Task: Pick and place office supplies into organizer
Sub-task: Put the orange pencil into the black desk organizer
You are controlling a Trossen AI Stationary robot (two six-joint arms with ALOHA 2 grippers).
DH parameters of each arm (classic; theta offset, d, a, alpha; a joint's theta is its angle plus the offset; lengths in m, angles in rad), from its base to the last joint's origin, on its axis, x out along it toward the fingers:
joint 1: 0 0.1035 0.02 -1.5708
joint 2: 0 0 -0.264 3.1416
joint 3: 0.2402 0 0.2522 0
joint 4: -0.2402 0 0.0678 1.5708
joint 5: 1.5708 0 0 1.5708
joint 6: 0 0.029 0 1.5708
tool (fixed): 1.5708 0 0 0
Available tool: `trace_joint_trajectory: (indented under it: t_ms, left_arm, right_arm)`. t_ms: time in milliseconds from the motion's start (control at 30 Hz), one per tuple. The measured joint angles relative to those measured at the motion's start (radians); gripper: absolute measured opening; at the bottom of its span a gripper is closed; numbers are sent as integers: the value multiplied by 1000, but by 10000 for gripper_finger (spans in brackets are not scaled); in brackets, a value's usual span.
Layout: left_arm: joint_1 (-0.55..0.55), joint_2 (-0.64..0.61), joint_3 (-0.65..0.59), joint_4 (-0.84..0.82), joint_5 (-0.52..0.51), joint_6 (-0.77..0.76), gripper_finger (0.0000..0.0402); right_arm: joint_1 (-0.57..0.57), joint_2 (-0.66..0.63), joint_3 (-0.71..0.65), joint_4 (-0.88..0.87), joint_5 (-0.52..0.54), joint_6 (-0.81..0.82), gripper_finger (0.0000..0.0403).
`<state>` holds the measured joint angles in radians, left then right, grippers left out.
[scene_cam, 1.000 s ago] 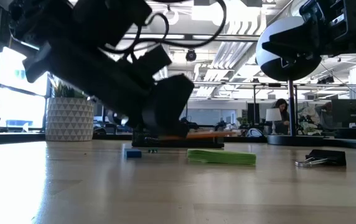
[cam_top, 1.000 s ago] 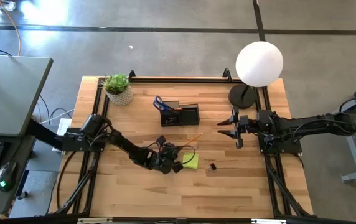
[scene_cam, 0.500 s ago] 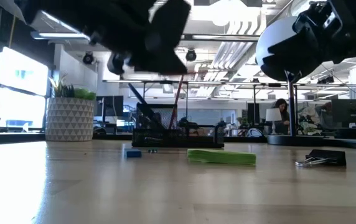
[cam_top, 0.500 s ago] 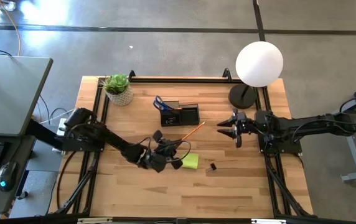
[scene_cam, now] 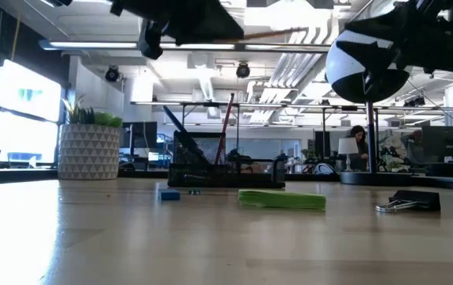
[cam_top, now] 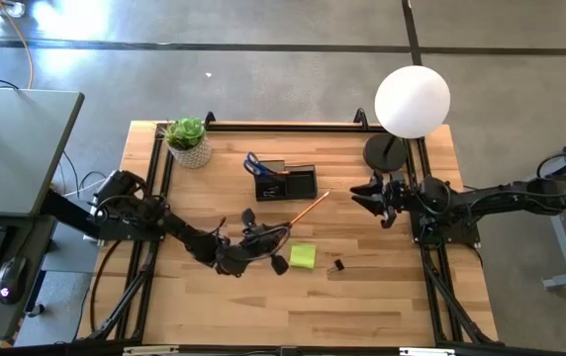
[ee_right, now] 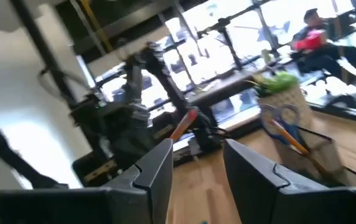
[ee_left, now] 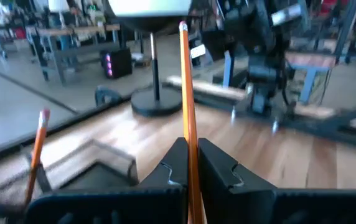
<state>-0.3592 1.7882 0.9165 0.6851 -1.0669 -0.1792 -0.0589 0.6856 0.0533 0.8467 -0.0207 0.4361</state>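
Observation:
My left gripper [cam_top: 281, 233] is shut on an orange pencil [cam_top: 310, 209] above the table's middle; in the low view the pencil [scene_cam: 275, 33] hangs high over the table. The black organizer [cam_top: 285, 182] stands beyond it with blue-handled scissors [cam_top: 253, 163] and pencils upright inside. A yellow-green sticky pad [cam_top: 302, 256], a black binder clip [cam_top: 337, 265] and a small blue piece [scene_cam: 169, 195] lie flat on the wood. My right gripper [cam_top: 374, 199] waits open near the lamp base, empty. My left gripper pinches the pencil's near end [ee_left: 190, 163] between its two fingers [ee_left: 173, 169]. The fingers point about level and lie along the pencil. Its long free part [ee_left: 185, 74] sticks out past the fingertips toward the far right. The pencil is lifted clear of the table, nearly level.
A potted green plant [cam_top: 188, 141] stands at the far left corner. A lamp with a white globe [cam_top: 412, 99] and a black round base [cam_top: 385, 153] stands at the far right, close to my right gripper. Bare wood lies along the near edge.
My left gripper has risen from the tabletop beside the sticky pad with the pencil, which now hangs clear and nearly level, its free end swung toward the far edge. My right gripper has rolled about its own axis without shifting place.

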Motion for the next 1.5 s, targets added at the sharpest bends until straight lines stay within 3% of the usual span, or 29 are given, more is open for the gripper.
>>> trace_joint_trajectory:
  t_ms: [233, 433, 1133, 1267, 1433, 1500]
  left_arm:
    - [19, 0, 1, 162, 47, 145, 0]
    - [33, 0, 1, 160, 113, 136, 0]
    - [32, 0, 1, 149, 117, 130, 0]
    - [32, 0, 1, 121, 117, 123, 0]
    - [32, 0, 1, 110, 113, 123, 0]
    - [32, 1, 1, 115, 108, 120, 2]
  right_arm:
    - [2, 76, 91, -43, -63, -102, 138]
    - [2, 169, 175, -56, -124, -178, 138]
    - [2, 368, 339, -53, -219, -289, 135]
    - [2, 368, 339, -53, -218, -291, 103]
    - [4, 367, 339, -49, -239, -312, 19]
    - [4, 367, 340, -52, -237, -334, 16]
